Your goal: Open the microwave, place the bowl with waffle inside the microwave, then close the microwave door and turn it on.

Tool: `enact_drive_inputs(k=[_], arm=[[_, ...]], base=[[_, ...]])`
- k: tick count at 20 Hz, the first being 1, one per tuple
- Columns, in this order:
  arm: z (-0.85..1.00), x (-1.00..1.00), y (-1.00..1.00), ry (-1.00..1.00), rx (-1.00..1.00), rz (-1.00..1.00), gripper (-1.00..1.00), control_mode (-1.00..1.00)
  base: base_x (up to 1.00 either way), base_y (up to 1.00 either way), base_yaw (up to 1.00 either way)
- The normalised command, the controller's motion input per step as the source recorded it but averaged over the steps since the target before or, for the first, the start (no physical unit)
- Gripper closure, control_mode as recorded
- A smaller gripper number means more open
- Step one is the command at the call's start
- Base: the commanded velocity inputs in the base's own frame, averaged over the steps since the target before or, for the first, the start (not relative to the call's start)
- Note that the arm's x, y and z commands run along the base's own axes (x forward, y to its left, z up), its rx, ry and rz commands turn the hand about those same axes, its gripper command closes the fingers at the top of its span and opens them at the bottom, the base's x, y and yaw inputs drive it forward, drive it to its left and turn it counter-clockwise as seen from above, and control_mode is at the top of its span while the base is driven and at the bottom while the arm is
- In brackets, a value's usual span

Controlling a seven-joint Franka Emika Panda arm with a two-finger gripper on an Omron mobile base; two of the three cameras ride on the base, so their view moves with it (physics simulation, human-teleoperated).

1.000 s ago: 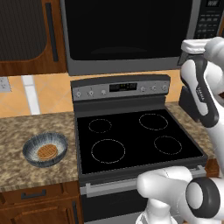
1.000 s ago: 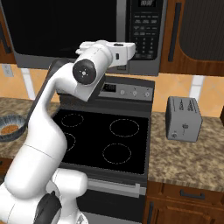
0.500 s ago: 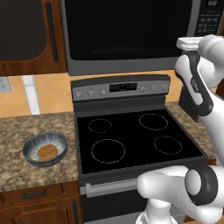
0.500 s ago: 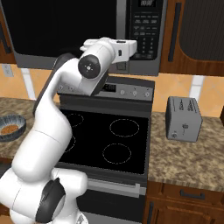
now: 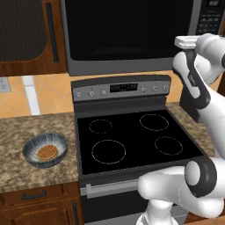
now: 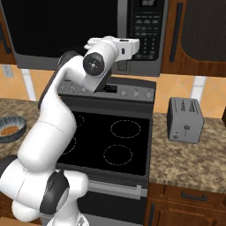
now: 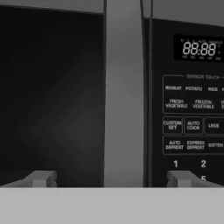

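The white arm's two-finger gripper (image 7: 111,178) is facing the closed microwave door's vertical grey handle (image 7: 124,94), jaws spread wide and empty, straddling its upright axis.

White rounded arm (image 6: 48,128) w/ dark grey joint bands, blk caps

The white arm bends up high and reaches forward. The gripper (image 7: 111,179) is wide open — its two fingertips (image 7: 41,178) stand far apart, holding nothing. The hand (image 6: 119,47) is held level — pointing straight ahead.
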Motion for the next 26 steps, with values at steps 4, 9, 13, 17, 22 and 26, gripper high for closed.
enact_drive_inputs(k=[4,9,13,17,22,26], arm=[[0.00,0.23,-0.16,0.00,0.00,0.02,-1.00,-1.00],[0.00,0.19,-0.02,0.00,0.00,0.01,-1.00,-1.00],[0.00,0.16,0.00,0.00,0.00,0.01,-1.00,-1.00],[0.00,0.23,0.00,0.00,0.00,0.00,-1.00,-1.00],[0.00,0.15,0.00,0.00,0.00,0.00,-1.00,-1.00],[0.00,0.00,0.00,0.00,0.00,0.00,-1.00,-1.00]], base=[[0.00,0.00,0.00],[0.00,0.00,0.00],[0.00,0.00,0.00],[0.00,0.00,0.00],[0.00,0.00,0.00],[0.00,0.00,0.00]])
